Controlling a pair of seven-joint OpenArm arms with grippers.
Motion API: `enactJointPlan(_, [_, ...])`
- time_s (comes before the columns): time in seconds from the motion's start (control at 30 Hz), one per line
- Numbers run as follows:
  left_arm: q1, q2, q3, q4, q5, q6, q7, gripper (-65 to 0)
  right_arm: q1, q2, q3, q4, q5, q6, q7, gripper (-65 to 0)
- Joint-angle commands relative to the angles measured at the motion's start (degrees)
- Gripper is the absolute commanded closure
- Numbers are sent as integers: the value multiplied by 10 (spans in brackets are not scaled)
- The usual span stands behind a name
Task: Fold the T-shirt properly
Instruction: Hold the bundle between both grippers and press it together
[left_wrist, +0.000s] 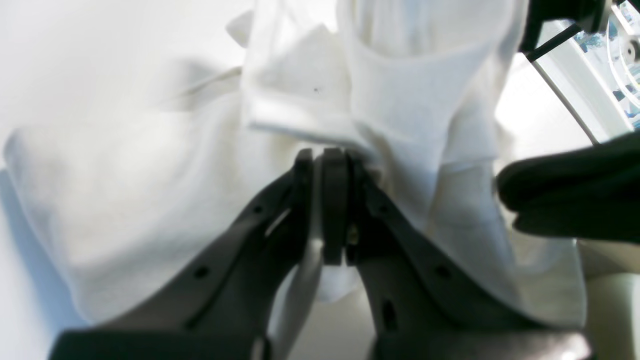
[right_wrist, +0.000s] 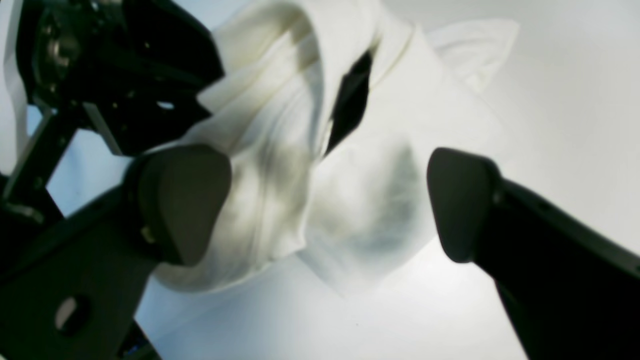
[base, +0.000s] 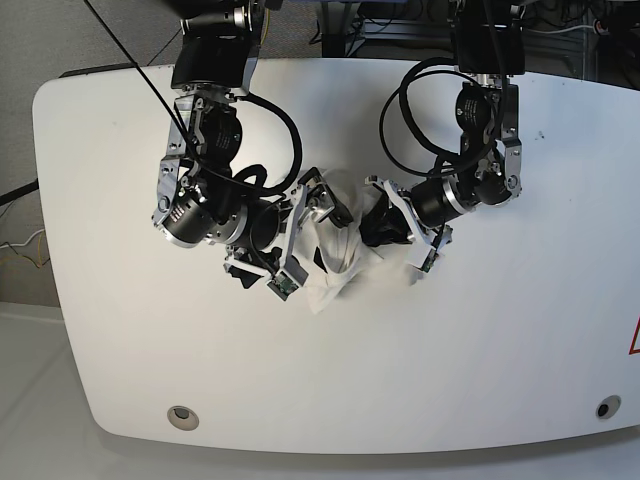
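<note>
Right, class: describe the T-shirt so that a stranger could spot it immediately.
Look at the middle of the white table, between the two robot arms. The T-shirt is the crumpled white cloth bunched there, the only soft thing, with the left hand shut on a fold.

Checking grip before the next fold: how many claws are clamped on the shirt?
1. The left claw is shut on the white cotton T-shirt; the right claw straddles it, open.

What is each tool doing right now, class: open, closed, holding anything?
Left tool: closed, pinching a fold of the T-shirt.
Right tool: open wide, its fingers either side of the bunched T-shirt, gripping nothing.
</note>
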Motion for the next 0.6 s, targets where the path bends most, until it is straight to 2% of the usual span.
enactJointPlan(0.0, [-4,3,-1,6,-17,-5,-15,-13,12,-3,0,8,12,1,11,-625])
enactJointPlan(0.47, [-4,-2,-6,-40,-54,-5,-17,-19,12,-3,1,8,-6,1,11,-625])
enactJointPlan(0.57, [-4,-2,-6,-39,-54,-5,-17,-91,12,-3,1,8,-6,1,11,-625])
